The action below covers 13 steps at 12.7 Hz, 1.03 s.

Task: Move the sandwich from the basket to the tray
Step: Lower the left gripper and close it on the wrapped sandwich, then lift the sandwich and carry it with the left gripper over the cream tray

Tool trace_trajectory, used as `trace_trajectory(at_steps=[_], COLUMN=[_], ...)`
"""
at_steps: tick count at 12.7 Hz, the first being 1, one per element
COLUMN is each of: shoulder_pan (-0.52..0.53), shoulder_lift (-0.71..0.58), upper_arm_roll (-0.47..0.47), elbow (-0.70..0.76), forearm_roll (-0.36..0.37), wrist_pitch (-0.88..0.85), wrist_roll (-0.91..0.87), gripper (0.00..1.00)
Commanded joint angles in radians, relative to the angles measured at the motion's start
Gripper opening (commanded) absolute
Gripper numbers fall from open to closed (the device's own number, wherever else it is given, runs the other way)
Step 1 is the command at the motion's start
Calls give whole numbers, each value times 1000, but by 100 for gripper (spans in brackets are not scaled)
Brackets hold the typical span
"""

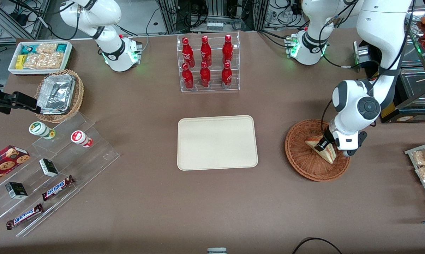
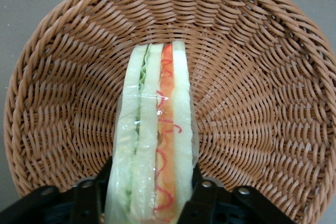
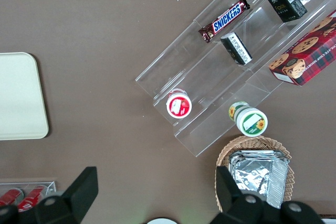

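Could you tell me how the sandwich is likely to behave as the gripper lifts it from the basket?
The sandwich looks soft, so the gripper, a finger at each face, may dent it. Its clear wrap seems slippery. It probably weighs little and should clear the shallow basket easily.

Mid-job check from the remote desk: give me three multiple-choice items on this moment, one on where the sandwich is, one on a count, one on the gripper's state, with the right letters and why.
1. Where is the sandwich?
A. in the basket
B. on the tray
C. on the bare table

2. How many red bottles stand in the clear rack?
A. four
B. six
C. eight

3. What is the gripper doing?
A. hanging open above the tray
B. shut on the sandwich, down in the basket
C. shut on a red bottle

Answers:
1 A: the wedge sits on the wicker weave in both views.
2 B: two rows of three.
3 B: the left wrist view shows a finger pressed against each side of the wedge.
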Motion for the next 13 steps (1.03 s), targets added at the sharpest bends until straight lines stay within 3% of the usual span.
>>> trace_trajectory(at_steps=[1,6,9,13], shoulder_pan=[-7,-20,-46,-186], shoulder_lift=[-42,-91,-82,-8], upper_arm_roll=[3,-7,-26,-30], elbow=[0,147,211,309], forearm_roll=[14,12,9,7], wrist_pitch=[-64,-317,-399,-414], wrist_roll=[5,88,290,467], gripper=[0,0,0,0])
